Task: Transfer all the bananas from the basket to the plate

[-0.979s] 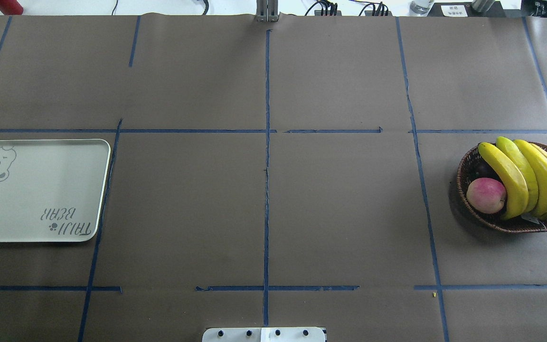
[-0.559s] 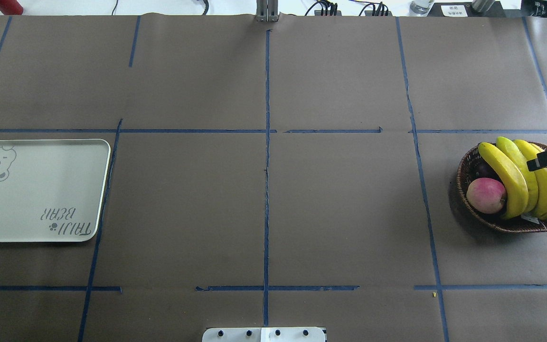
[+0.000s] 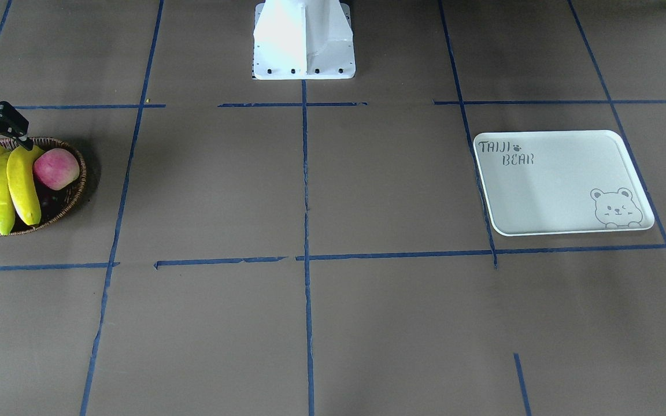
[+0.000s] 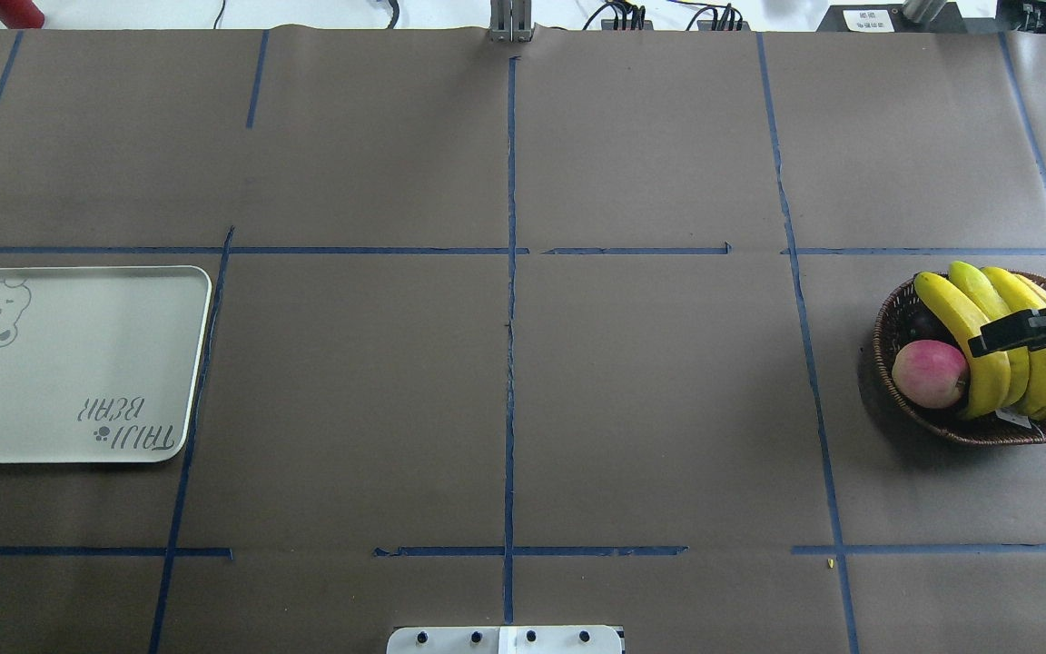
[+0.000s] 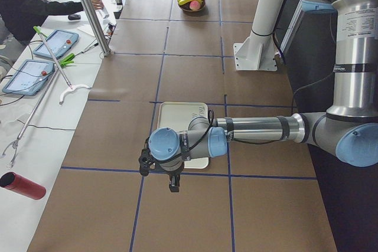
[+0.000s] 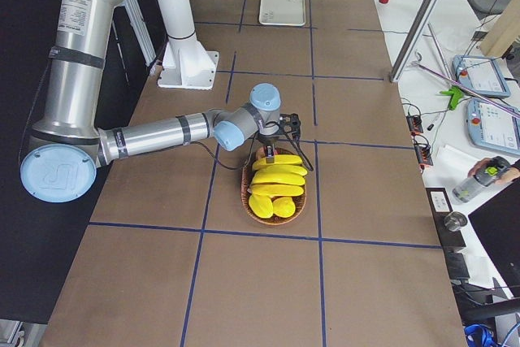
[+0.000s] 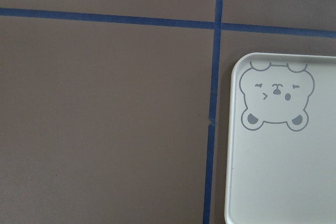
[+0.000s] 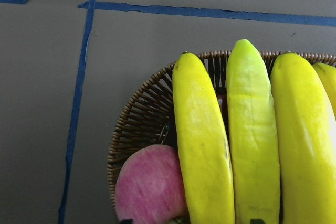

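From the front, the basket point(image 3: 77, 188) sat far left on the bench point(image 3: 367, 323), cut by the frame's edge, with the bananas point(image 3: 21, 185) packed beside an apple point(image 3: 55, 167). The right claw point(image 3: 4, 144) hung over them, fingers apart. The plate point(image 3: 541, 190) lay on the right, a wide stretch of bench between.

Overhead, one finger crossed the bananas, and basket and plate both ran off the frame.

From the left end, the left claw point(image 5: 171, 180) hovered just beyond the plate's near edge. I cannot tell whether it was apart or together.

At the right wrist, fingertips straddled the banana nearest the apple.
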You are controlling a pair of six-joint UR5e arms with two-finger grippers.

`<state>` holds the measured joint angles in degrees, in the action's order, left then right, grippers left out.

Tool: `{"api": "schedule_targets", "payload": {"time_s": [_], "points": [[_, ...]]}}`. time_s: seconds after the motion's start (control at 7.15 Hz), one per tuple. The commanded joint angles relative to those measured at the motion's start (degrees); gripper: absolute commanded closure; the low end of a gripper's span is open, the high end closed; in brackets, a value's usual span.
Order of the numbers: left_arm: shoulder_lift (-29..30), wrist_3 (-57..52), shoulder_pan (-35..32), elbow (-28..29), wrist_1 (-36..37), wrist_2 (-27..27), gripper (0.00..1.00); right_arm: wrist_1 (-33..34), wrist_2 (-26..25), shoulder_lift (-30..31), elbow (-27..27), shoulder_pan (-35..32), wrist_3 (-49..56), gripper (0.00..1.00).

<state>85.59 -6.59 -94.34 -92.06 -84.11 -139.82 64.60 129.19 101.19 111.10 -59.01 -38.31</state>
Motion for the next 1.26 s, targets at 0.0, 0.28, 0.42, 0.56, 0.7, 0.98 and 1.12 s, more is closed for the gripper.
{"api": "schedule_targets", "payload": {"time_s": [0.0,0.28,0.42,0.56,0.7,0.98,1.12], "points": [[0.19,0.00,0.03,-0.05,0.00,-0.02,0.00,0.00,-0.87,-1.60,-2.37,1.00,0.08,0.23],[0.28,0.18,0.03,-0.40,0.00,-0.02,0.00,0.00,-0.87,-1.34,-2.46,0.82,0.43,0.24],[0.45,0.09,-0.06,-0.49,0.00,-0.02,0.00,0.09,-0.87,-1.08,-2.64,0.82,0.43,0.24],[0.37,0.00,-0.06,-0.49,0.00,-0.02,0.00,0.09,-1.22,-1.08,-2.90,0.82,0.52,0.24],[0.45,0.09,-0.06,-0.40,0.00,-0.02,0.00,0.09,-1.31,-1.17,-2.90,0.82,0.52,0.24],[0.54,0.09,-0.06,-0.23,0.00,-0.02,0.00,0.26,-1.31,-1.08,-2.90,0.82,0.52,0.28],[0.54,0.09,-0.06,-0.23,0.00,-0.02,0.00,0.52,-1.31,-1.34,-2.90,0.91,0.52,0.28]]}}
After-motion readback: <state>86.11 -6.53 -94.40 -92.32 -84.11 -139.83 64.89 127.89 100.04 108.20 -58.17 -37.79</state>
